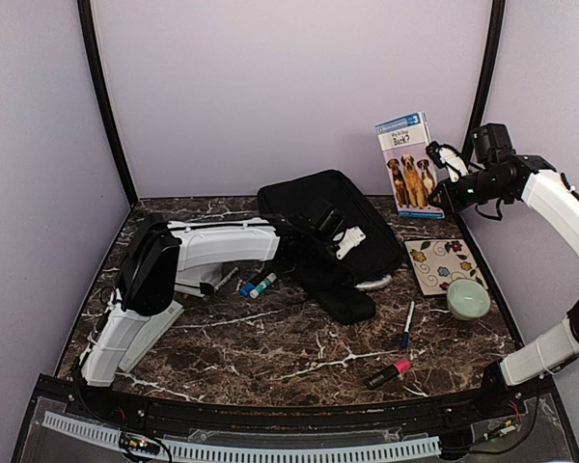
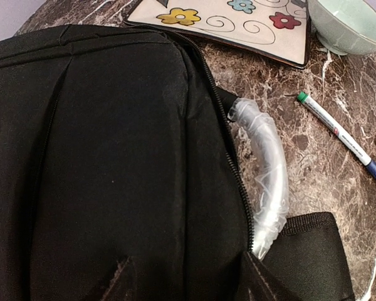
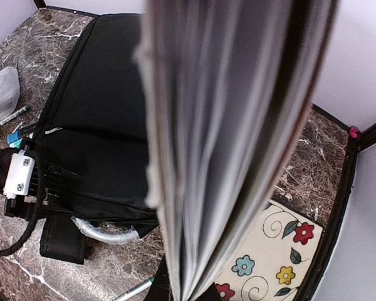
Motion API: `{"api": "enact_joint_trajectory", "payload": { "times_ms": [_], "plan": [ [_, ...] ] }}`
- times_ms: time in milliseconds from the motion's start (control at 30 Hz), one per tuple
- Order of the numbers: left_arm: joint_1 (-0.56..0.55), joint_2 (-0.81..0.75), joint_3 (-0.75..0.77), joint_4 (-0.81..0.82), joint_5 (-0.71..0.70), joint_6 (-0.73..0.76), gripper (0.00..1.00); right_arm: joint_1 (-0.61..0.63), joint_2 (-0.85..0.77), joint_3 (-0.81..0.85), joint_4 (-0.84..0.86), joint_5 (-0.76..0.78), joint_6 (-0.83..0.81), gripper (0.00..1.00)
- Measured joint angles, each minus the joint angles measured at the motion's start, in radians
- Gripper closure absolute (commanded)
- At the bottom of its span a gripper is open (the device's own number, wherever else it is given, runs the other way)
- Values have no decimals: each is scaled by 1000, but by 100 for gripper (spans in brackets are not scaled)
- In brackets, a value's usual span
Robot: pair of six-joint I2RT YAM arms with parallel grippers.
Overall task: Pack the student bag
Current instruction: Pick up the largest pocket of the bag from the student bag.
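Up at the back right, the right hand (image 1: 437,186) is clamped on the dog book (image 1: 406,162), its pages edge-on to the wrist camera. The student bag (image 1: 304,201) lies flat at the middle back of the bench (image 1: 270,347). The left hand (image 1: 340,239) is over it, and I can't tell whether its fingers are parted or closed.

Upright dog book (image 1: 406,164) in right pincer (image 1: 439,160), near black student bag (image 1: 314,201)

Left arm (image 1: 217,246), right arm (image 1: 560,207) — white shell links, black joint housings. Black cables at wrists; white bracket (image 3: 17,177) with two screws on left wrist.
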Motion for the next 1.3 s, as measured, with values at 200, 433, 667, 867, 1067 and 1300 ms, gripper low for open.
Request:
{"api": "enact_joint_trajectory", "payload": {
  "times_ms": [200,433,667,867,1067,1300],
  "plan": [
    [-1,52,70,-11,-3,8,44,0,3,0,0,-7,1,100],
    [-2,110,149,-17,-50,-9,60,0,10,0,0,-27,5,100],
    [-16,121,192,-52,-120,-9,95,0,19,13,-10,-46,22,100],
    [-18,117,204,-52,-185,5,100,0,29,133,-62,-96,39,100],
    [-21,74,204,-49,-272,23,100,-1,-4,183,-124,-238,43,100],
    [-13,-71,165,-2,-418,32,100,-1,-86,108,-171,-457,45,100]
  ]
}}
